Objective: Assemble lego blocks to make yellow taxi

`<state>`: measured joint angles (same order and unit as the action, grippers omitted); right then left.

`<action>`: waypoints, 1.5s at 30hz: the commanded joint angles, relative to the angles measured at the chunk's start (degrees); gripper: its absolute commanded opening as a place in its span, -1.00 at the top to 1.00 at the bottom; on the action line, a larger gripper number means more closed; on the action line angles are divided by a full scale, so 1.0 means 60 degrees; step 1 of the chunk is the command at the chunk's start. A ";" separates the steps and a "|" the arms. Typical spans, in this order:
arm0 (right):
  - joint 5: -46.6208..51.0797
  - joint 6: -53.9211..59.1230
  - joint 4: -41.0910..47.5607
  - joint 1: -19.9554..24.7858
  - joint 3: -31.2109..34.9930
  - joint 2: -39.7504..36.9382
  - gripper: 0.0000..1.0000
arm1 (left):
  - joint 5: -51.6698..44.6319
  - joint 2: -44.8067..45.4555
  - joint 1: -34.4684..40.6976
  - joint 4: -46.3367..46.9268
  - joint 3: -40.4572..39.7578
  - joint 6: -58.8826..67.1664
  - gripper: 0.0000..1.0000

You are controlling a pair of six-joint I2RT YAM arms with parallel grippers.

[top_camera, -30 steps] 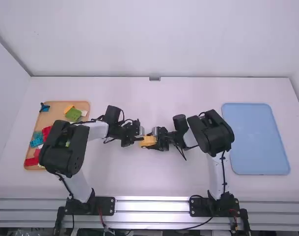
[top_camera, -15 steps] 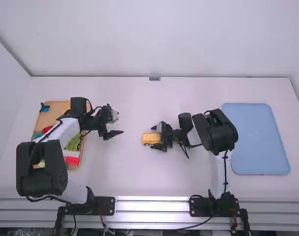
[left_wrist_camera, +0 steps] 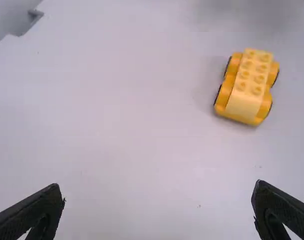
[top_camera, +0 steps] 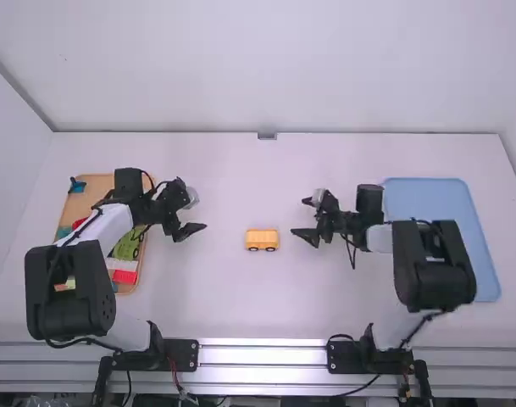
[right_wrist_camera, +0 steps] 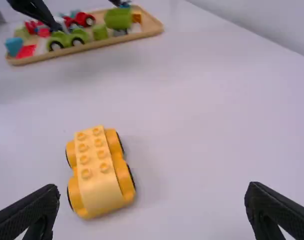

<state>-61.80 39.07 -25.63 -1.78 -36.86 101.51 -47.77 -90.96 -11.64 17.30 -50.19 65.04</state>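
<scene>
In the high view the yellow block car (top_camera: 262,240) stands on its wheels mid-table, touched by neither gripper. My left gripper (top_camera: 198,212) is open to its left, beside the wooden tray, and my right gripper (top_camera: 298,217) is open a short way to its right. The left wrist view has the car (left_wrist_camera: 246,85) beyond the wide-apart fingers of my left gripper (left_wrist_camera: 159,192), a row of studs along its top. From the right wrist, the car (right_wrist_camera: 99,170) rests in front of my open right gripper (right_wrist_camera: 152,192), its rounded yellow sides holding black wheels.
At the left, the wooden tray (top_camera: 98,197) holds green, red, blue and white blocks, partly under the left arm; its rim (right_wrist_camera: 92,43) and green wheeled pieces are in the right wrist view. A blue tray (top_camera: 435,199) lies at the right, partly covered by the right arm.
Both grippers were at the yellow car one second ago. My left gripper backed away leftward first; since then my right gripper has let go and drawn off rightward, leaving the car standing.
</scene>
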 commanded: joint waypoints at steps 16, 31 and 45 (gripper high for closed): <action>0.2561 -0.1198 0.2393 -0.2273 -0.2823 -0.1472 -0.97 | 0.3672 0.0109 0.0055 -0.1439 0.0000 -1.2367 -0.98; 0.4018 -0.0415 0.4743 -0.3996 -0.5741 -0.0244 -0.97 | 0.7639 0.2860 -0.0004 0.1177 -0.0503 -1.4651 -0.98; 0.2922 -0.0455 0.6641 -0.4193 -0.8062 -0.0044 -0.97 | 0.9606 0.3228 -0.0007 0.2033 -0.1075 -1.4203 -0.98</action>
<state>-41.85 36.27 12.84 -27.09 -81.38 100.44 6.52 -72.29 -11.44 29.02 -54.92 -19.97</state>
